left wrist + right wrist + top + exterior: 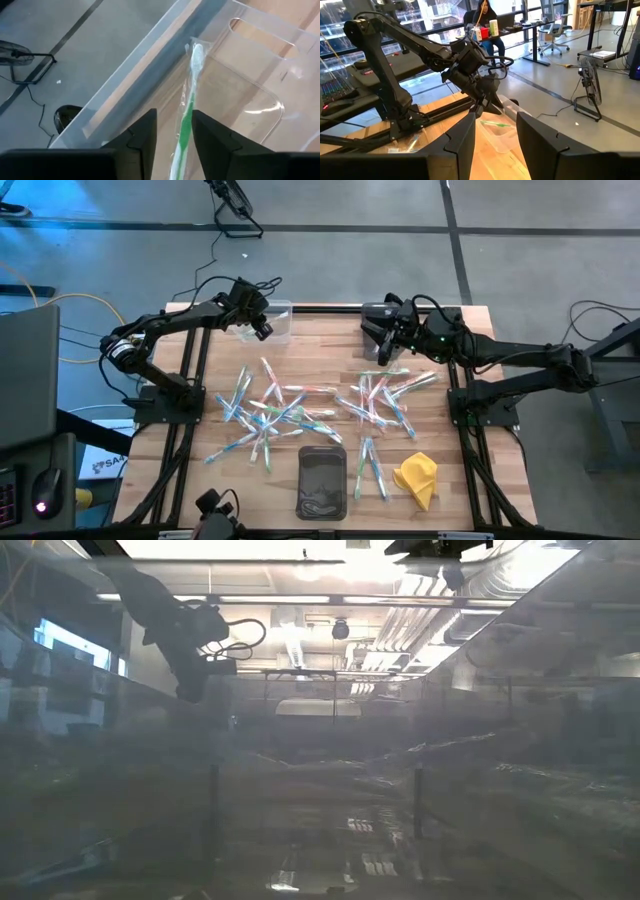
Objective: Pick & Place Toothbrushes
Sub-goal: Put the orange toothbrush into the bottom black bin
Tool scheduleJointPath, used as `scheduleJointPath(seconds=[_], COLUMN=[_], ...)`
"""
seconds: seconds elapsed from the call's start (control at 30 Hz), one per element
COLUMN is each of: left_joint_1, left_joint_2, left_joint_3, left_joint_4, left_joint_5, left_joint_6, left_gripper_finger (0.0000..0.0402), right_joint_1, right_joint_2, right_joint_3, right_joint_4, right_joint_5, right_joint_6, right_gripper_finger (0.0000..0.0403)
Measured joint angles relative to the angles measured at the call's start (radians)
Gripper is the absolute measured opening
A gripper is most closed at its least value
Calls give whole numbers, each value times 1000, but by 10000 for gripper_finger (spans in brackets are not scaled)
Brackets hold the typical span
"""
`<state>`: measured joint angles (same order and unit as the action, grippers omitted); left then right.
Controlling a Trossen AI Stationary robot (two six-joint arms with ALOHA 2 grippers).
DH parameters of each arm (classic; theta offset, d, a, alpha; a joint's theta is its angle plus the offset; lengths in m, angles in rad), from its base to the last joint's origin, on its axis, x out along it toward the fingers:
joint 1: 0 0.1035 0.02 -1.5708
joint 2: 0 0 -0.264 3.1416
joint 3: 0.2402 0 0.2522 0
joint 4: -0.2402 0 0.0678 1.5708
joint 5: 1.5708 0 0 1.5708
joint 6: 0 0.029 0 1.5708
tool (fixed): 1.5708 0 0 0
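Toothbrushes (285, 410) lie scattered in two loose heaps across the middle of the worktop (450, 480), and one green-handled toothbrush (189, 105) lies below my left fingers (172, 142) in the clear bin (272, 320) at the far left edge. I have let it go there because the bin looks like the drop point: in my left wrist view the wrapped brush lies in the transparent tray, its white head near the bin's wall. My left fingers stand slightly apart above the handle, and they have let go of it. My right fingers (495, 137) are apart with nothing between them, and they wait above the far right part of the worktop beside the dark bin (378, 315), clear of the left arm. A yellow cloth (417, 477) and a dark tray (322, 482) rest at the near edge.
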<state>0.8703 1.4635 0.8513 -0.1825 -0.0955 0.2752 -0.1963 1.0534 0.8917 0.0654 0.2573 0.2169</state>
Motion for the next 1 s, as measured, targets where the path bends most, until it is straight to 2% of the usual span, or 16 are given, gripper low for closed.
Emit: scheduleJointPath(seconds=[0.23,0.43,0.73,1.0], left_joint_1=[0,0,0,0], left_joint_2=[0,0,0,-20], left_joint_3=[0,0,0,0], left_joint_4=[0,0,1,16], left_joint_5=[62,64,68,177], left_joint_6=[-40,-107,-153,-180], left_gripper_finger=[82,57,54,54], right_joint_1=[0,0,0,0], right_joint_2=[0,0,0,0], right_joint_3=[0,0,0,0], right_joint_4=[0,-1,-2,-2], right_joint_5=[2,2,2,2], right_joint_6=[-2,-3,-3,-3], right_gripper_finger=[136,136,136,136])
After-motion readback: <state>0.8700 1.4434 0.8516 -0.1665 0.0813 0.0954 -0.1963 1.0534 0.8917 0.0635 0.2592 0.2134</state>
